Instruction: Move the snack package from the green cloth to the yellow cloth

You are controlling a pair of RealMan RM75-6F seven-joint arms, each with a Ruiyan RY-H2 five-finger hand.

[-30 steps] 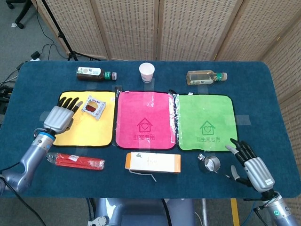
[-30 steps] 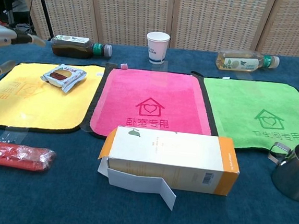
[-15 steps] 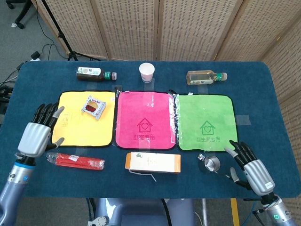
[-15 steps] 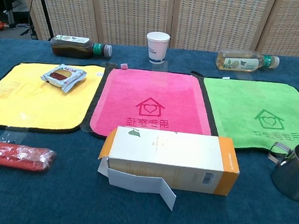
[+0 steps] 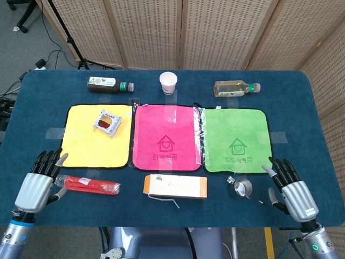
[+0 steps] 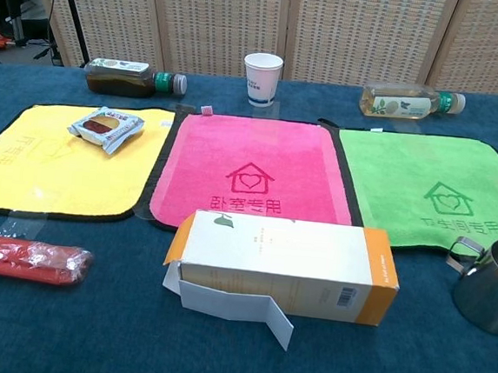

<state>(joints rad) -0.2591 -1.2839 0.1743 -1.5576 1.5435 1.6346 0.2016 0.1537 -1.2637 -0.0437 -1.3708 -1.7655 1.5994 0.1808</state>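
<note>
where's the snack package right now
The snack package lies on the yellow cloth, in its far right part in the head view, nearer the pink cloth than either hand.

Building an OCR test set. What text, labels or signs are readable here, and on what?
Pink cloth: house-with-heart sign over four Chinese characters, too blurred to quote.
Green cloth: same sign and characters, unreadable.
Yellow cloth: faint characters, unreadable.
Orange box: barcode and small print, too small.
Snack package, dark bottle, clear bottle: labels too small.
Paper cup: none visible.
</note>
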